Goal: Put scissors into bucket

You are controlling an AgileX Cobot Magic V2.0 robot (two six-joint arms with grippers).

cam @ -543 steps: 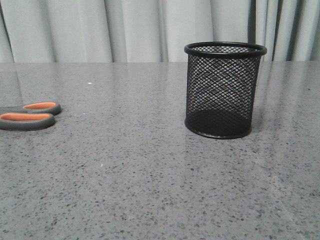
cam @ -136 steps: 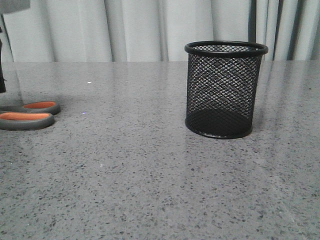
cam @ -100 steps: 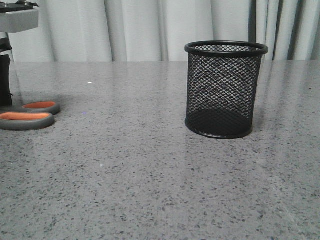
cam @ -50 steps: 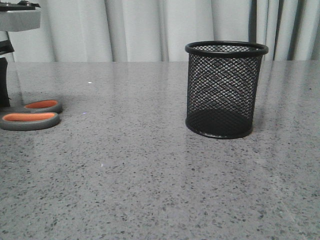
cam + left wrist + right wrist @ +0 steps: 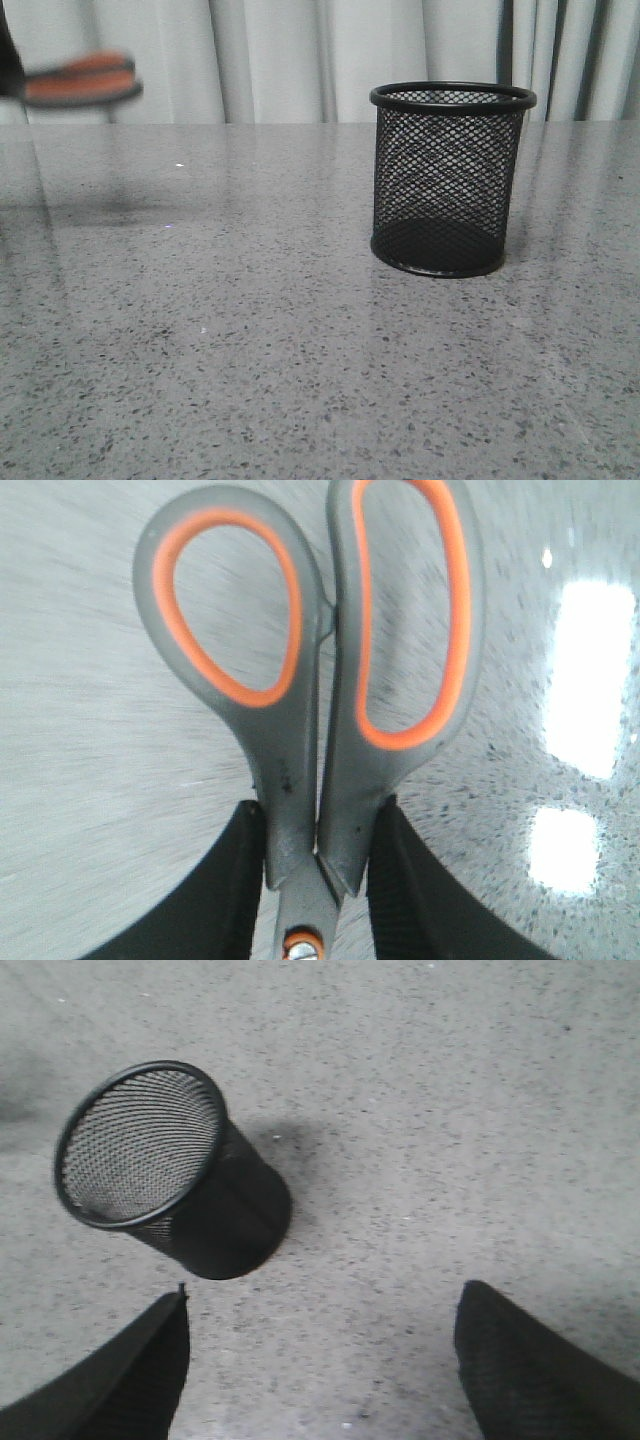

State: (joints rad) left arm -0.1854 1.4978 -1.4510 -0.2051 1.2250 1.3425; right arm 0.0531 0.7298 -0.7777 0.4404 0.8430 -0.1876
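The scissors (image 5: 80,80), grey handle loops lined in orange, hang blurred in the air at the far left of the front view, well above the table. In the left wrist view my left gripper (image 5: 318,830) is shut on the scissors (image 5: 300,680) at the neck just below the loops; the blades are hidden. The bucket (image 5: 450,178), a black wire-mesh cup, stands upright right of centre and holds nothing. In the right wrist view it (image 5: 165,1165) appears beyond my right gripper (image 5: 320,1330), which is open above bare table with nothing between its fingers.
A grey speckled table (image 5: 250,350) fills the scene, with pale curtains (image 5: 280,60) behind its far edge. A faint shadow (image 5: 90,205) lies on the table under the lifted scissors. Bright light reflections (image 5: 590,690) show on the tabletop.
The left arm came down at the scissors on the table's left side, closed on them, and has now lifted them well above the surface. The bucket has not moved.
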